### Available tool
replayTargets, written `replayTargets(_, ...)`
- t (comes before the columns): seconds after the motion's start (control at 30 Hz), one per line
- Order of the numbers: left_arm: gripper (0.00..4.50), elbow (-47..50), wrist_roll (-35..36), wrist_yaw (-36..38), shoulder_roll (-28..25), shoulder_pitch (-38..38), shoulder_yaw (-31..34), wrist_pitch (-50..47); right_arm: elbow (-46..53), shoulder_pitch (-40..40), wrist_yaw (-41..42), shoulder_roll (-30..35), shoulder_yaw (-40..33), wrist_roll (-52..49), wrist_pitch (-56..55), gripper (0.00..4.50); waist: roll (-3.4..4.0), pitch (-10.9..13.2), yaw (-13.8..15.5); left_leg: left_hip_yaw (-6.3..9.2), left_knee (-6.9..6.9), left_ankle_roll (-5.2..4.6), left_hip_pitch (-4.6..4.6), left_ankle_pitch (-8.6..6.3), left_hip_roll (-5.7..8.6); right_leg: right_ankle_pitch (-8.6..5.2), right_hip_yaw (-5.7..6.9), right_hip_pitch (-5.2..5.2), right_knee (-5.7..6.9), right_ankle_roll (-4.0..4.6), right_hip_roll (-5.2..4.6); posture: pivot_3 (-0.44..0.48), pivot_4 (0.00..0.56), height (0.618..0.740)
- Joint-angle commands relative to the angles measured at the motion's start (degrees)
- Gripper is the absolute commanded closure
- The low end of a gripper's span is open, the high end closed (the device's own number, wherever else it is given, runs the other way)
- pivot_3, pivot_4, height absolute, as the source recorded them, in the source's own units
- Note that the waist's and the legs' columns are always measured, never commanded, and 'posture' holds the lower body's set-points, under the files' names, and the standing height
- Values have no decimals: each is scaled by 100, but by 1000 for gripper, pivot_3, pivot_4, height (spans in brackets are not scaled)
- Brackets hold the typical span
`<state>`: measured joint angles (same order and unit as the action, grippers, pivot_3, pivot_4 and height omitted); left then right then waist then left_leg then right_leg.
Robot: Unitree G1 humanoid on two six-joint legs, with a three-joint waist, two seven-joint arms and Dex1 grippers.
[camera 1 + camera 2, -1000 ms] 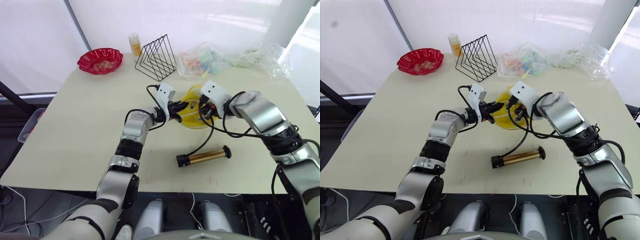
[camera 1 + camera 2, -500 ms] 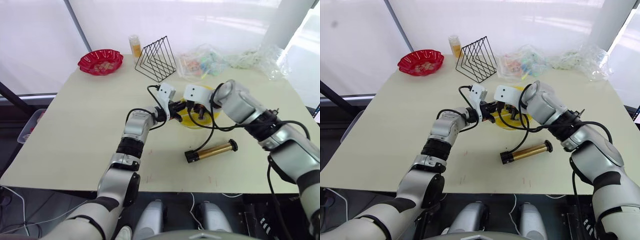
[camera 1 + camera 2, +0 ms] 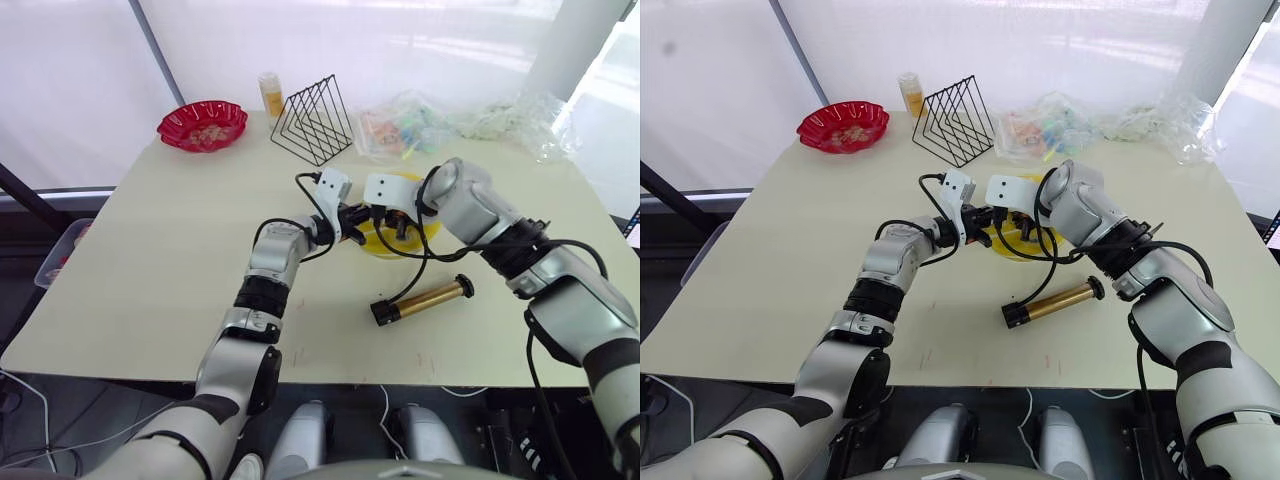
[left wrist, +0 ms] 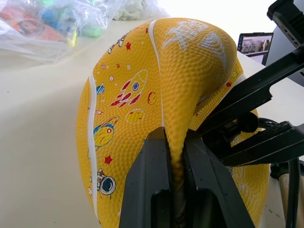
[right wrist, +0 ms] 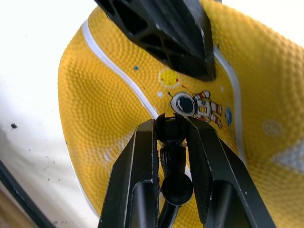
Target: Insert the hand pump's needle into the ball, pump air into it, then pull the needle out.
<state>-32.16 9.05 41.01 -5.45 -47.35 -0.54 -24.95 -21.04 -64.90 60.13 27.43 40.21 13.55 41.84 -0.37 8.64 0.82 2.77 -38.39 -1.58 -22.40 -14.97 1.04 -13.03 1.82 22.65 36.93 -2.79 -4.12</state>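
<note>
The ball [image 3: 400, 232], yellow with white seams and squashed flat, lies mid-table. My left gripper [image 3: 352, 218] is shut on a raised fold of its rim [image 4: 173, 142]. My right gripper [image 3: 386, 220] reaches over the ball from the right and is shut on the needle's black fitting [image 5: 172, 137], which presses against the ball beside an astronaut print [image 5: 191, 105]. The pin itself is hidden. The hand pump [image 3: 422, 299] lies on the table nearer to me, and its black hose [image 3: 410, 280] curves up to the right gripper.
A red bowl [image 3: 202, 124] sits at the far left corner. A black wire rack [image 3: 313, 116] and a small bottle [image 3: 269, 92] stand behind the ball. Crumpled plastic bags [image 3: 430, 118] line the far edge.
My right gripper has swung left across the ball to sit close to the left gripper. The pump has slid a little to the right with the hose. The left gripper keeps its hold.
</note>
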Motion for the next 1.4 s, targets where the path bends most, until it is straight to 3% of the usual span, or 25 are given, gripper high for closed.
replayTargets(0.03, 4500, -105, 19, 178, 88, 147, -259, -156, -40, 234, 181, 396, 49, 267, 284, 4157, 0, 0, 8, 1, 0, 0, -1, 0, 0, 0, 2, 0, -1, 0, 0, 0, 150, 737)
replayTargets(0.87, 4500, -198, 21, 170, 75, 113, -249, -100, -40, 471, 380, 711, 139, 852, 129, 4157, 0, 0, 30, 15, 0, 1, -10, 1, 13, 0, 17, -2, -10, -1, -10, 0, 150, 737)
replayTargets(1.4, 4500, -142, 39, 147, 75, 140, -240, -162, -739, 518, 176, 332, 106, 912, -126, 4157, -2, -2, 14, 17, 0, 18, -5, 10, 14, 0, 19, -6, -10, -1, -10, 0, 150, 737)
